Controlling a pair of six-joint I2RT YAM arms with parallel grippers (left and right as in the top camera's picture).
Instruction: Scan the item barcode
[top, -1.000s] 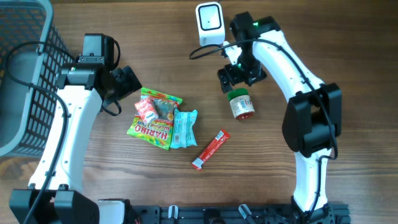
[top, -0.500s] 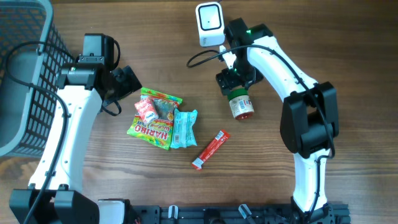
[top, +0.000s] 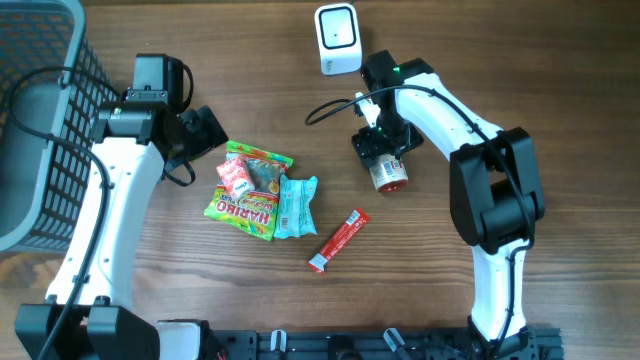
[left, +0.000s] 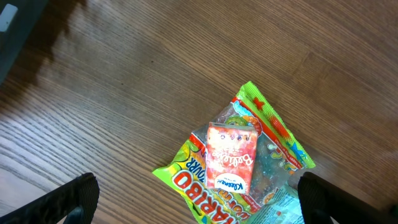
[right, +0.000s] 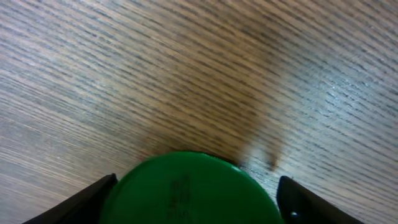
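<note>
Overhead view: a small jar with a green lid and a red-and-white label (top: 391, 174) stands upright on the brown wooden desk (top: 580, 60), right of the frame's centre, with its lid on top. The right pincer (top: 378, 148) sits over that lid. It is below a white boxy barcode scanner (top: 338, 38), which stands at the top centre, apart from the jar. In the right wrist view the green lid (right: 193, 190) fills the bottom middle, with a black finger (right: 93, 198) close against each side. The jaws stand wide, and whether they press the lid or only flank it cannot be told.

The left pincer (top: 207, 130) hangs left of centre, high over the desk, up and left of a heap of packets. Its jaws are spread fully and hold nothing. In the left wrist view its fingertips show at the two lower corners. The heap is a green and yellow Haribo sweet bag (top: 243, 207), a small pink packet (top: 237, 177) lying on top of it, and a pale teal wrapper (top: 296, 205) touching its right edge. A red stick sachet (top: 338, 241) lies slanted below centre, apart from both heap and jar. A grey wire basket (top: 40, 120) takes the upper left corner.
</note>
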